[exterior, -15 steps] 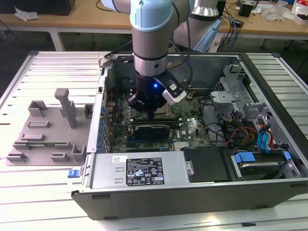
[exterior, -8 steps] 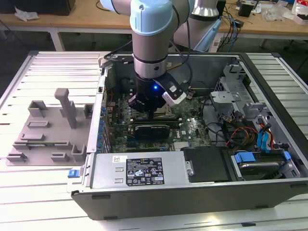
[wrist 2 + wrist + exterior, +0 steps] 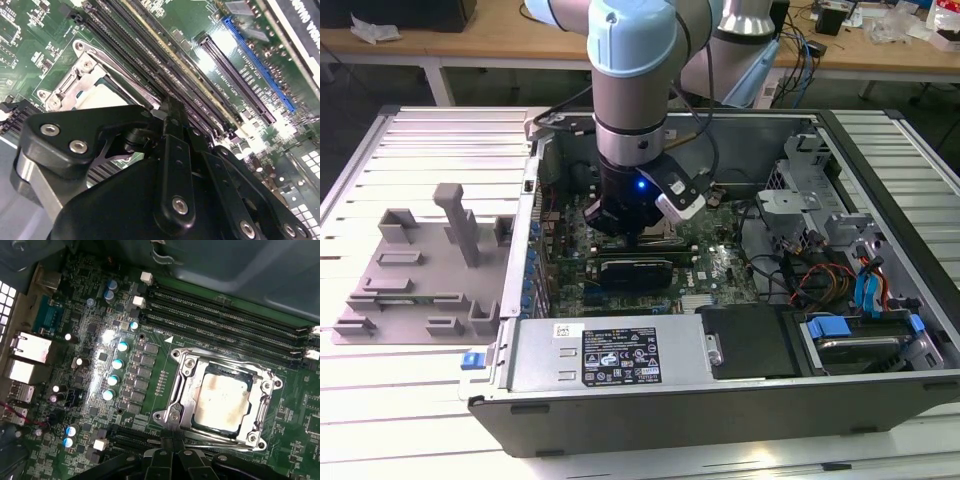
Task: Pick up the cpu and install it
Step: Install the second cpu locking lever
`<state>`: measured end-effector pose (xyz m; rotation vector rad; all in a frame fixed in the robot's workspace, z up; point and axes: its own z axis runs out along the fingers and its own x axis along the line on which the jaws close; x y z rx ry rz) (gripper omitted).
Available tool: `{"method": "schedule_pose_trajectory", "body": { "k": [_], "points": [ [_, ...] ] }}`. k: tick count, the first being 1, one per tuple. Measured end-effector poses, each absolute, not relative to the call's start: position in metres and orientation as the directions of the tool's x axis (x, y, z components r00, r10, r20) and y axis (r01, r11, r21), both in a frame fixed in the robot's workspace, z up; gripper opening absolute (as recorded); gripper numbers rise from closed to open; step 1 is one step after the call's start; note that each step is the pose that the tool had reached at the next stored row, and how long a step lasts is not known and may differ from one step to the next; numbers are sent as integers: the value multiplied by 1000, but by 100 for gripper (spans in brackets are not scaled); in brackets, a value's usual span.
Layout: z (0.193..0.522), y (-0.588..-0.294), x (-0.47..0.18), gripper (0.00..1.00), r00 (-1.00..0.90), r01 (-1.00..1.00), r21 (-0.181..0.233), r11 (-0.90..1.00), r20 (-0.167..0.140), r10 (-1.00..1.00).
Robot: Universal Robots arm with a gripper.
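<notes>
In the second wrist view the pincer [image 3: 172, 117] covers part of the cpu [image 3: 102, 95]

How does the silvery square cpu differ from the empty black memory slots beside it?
The silvery square cpu is flat, pale and smudged, and sits inside a metal socket frame; the black memory slots are long, narrow and dark, and lie bare in parallel rows. The cpu's position is filled, while the slots hold nothing. Both sit on the green motherboard.

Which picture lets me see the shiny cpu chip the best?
The first wrist view: the cpu lies in full sight, flat inside the socket frame on the motherboard. In the second wrist view, the gripper covers most of the chip. In the exterior view, the arm stands over that spot.
</notes>
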<state>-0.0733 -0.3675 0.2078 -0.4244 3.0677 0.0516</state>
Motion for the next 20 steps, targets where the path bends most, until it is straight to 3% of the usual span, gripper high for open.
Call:
{"method": "schedule_pose_trajectory", "body": {
  "k": [10, 15, 20],
  "points": [
    [208, -372, -73, 11, -961, -273, 27, 962, -48, -271],
    [207, -371, -75, 11, -961, -273, 58, 960, -68, -269],
    [206, -367, -82, 11, -960, -274, 62, 960, -74, -269]
  ]
}}
